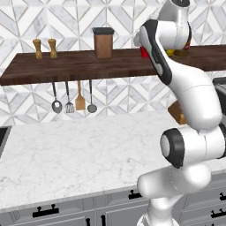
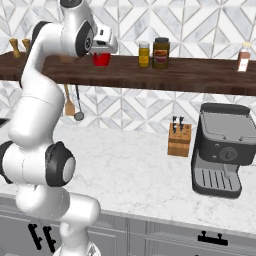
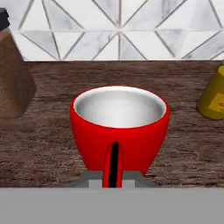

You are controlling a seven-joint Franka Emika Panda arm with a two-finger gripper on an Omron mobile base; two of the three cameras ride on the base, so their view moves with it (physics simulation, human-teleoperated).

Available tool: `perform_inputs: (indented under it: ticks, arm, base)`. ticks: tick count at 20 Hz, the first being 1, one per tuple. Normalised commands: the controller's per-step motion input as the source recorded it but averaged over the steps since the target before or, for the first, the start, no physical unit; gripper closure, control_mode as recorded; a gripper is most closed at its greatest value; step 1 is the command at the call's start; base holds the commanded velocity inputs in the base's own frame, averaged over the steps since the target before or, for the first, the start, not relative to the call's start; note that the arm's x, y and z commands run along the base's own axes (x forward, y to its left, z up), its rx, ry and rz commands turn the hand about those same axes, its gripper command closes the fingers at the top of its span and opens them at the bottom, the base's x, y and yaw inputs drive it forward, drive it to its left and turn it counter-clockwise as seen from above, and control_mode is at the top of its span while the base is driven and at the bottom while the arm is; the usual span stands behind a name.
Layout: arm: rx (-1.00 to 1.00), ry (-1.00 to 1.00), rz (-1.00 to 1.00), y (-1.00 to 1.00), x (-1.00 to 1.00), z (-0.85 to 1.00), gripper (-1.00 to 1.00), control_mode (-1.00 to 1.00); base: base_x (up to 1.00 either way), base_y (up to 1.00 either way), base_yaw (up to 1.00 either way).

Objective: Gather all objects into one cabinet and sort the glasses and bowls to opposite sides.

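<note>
dark wooden shelf [image 2: 200, 75] carries a brown canister [image 1: 103, 43] on one side of the red mug [image 3: 119, 131] and a yellow jar [image 2: 144, 54] on the other. gripper [image 2: 102, 47] sits at the mug's handle, fingers clenched on it. mug stands upright, white inside, handle facing the hand.

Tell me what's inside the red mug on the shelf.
The red mug looks empty: a plain white inside down to the bottom. Its base on the wooden shelf is hidden behind the handle and mug wall.
</note>
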Motion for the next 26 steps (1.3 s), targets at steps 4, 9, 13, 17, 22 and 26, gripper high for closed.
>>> perform_inputs:
  ticks: [4, 9, 13, 17, 22, 26]
  arm:
    - [0.00, 0.10, 0.05, 0.00, -1.00, -0.52, 1.00, -1.00]
    - [0.00, 0.06, 0.06, 0.00, -1.00, -0.62, 1.00, -1.00]
    - [0.00, -0.05, 0.07, 0.00, -1.00, -0.70, 1.00, -1.00]
    - [0.00, -0.04, 0.07, 0.00, -1.00, -0.38, 1.00, -1.00]
    - [0.00, 0.00, 0.05, 0.00, -1.00, -0.01, 1.00, -1.00]
    - [0.00, 0.01, 0.01, 0.03, -0.81, -0.14, 1.00, -1.00]
  base:
    - [0.00, 0.00, 0.00]
    - [0.00, 0.00, 0.00]
    - [0.00, 0.00, 0.00]
    - [0.00, 0.00, 0.00]
    - [0.00, 0.00, 0.00]
    - [0.00, 0.00, 0.00]
